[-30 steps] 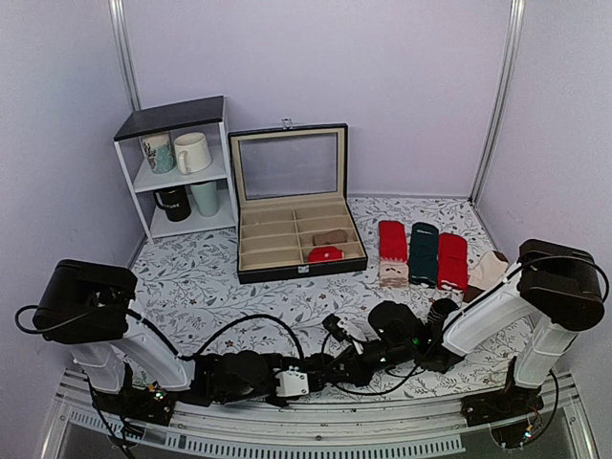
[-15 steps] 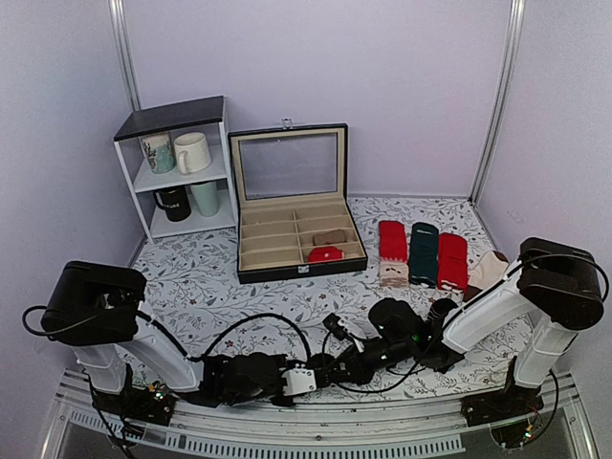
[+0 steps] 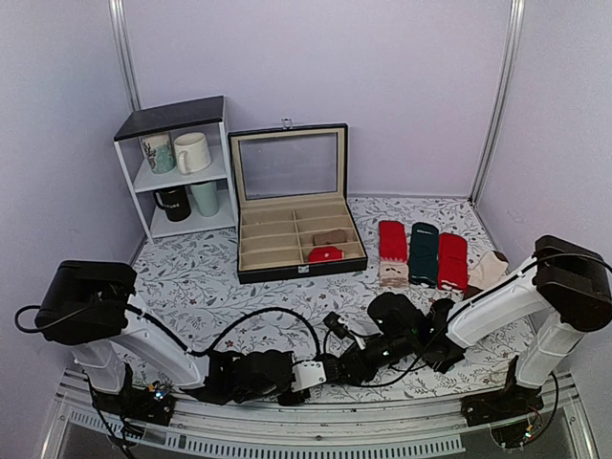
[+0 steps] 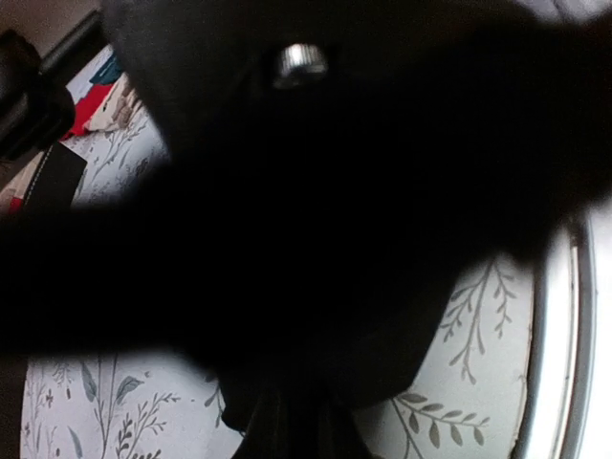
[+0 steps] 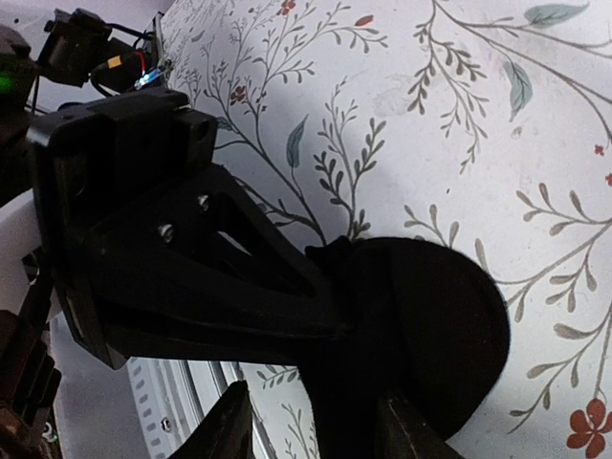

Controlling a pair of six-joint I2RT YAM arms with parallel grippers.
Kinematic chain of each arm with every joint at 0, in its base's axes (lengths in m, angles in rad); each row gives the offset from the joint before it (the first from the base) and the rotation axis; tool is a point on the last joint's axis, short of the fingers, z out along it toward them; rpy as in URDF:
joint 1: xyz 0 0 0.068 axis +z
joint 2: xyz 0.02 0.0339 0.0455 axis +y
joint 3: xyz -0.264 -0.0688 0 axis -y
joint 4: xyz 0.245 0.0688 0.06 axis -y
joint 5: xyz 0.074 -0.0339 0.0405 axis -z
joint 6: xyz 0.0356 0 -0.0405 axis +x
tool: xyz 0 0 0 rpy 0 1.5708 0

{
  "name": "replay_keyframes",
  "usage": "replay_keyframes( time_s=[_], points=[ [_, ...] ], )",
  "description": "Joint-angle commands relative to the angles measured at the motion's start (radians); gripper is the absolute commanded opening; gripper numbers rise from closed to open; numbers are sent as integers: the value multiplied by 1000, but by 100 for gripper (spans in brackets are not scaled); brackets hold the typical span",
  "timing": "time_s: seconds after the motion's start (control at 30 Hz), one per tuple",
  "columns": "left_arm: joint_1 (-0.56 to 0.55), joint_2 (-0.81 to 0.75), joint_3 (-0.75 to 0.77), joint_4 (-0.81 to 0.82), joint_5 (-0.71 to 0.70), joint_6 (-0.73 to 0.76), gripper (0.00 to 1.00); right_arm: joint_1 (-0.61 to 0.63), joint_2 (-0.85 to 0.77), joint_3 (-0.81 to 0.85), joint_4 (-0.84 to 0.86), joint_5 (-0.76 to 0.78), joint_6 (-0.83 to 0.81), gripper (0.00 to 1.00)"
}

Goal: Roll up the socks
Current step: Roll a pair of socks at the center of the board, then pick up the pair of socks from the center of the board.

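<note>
A black sock lies bunched in a rounded lump on the floral table; its cuff bands do not show. My left gripper reaches in from the left, its fingers closed together on the sock's near edge. My right gripper is open, one finger off the fabric and the other against the lump. In the top view both grippers meet low near the table's front edge, the left and the right, hiding the sock. The left wrist view is almost all dark, with black fabric at its bottom.
An open black box with compartments stands mid-table, a red roll and a brown one inside. Red and dark green socks lie at the right. A white shelf with mugs stands back left. The metal rail runs along the front edge.
My left gripper has closed, barely moving from its place beside the right one. The right gripper has opened wider.
</note>
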Motion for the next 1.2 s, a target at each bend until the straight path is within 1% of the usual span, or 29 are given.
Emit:
replay_keyframes(
  time_s=[0.0, 0.1, 0.17, 0.33, 0.43, 0.5, 0.63, 0.8, 0.9, 1.0, 1.17],
  points=[
    [2, 63, -2, -244, 149, -96, 0, 9, -73, -9, -275, 125, -32, 47],
    [8, 57, -14, -233, 167, -119, 0, 8, -171, -22, -295, 207, -54, 56],
    [12, 54, -17, -229, 172, -128, 0, 2, -207, -34, -301, 214, -68, 62],
    [24, 56, -21, -224, 190, -132, 0, -1, -221, -56, -300, 218, -80, 65],
    [25, 59, -19, -224, 195, -131, 0, -2, -226, -72, -261, 216, -78, 70],
    [26, 64, -16, -224, 196, -131, 0, -4, -220, -66, -238, 204, -78, 72],
    [28, 67, -16, -222, 197, -131, 0, -3, -181, -29, -217, 166, -95, 73],
    [29, 67, -20, -220, 194, -132, 0, -3, -78, 35, -199, 101, -119, 73],
    [30, 65, -21, -218, 193, -132, 0, -3, -32, 54, -175, 66, -125, 71],
    [32, 60, -25, -218, 190, -134, 0, -4, -12, 52, -164, 64, -120, 66],
    [34, 61, -26, -217, 188, -135, 0, -3, 2, 24, -151, 49, -108, 53]
  ],
)
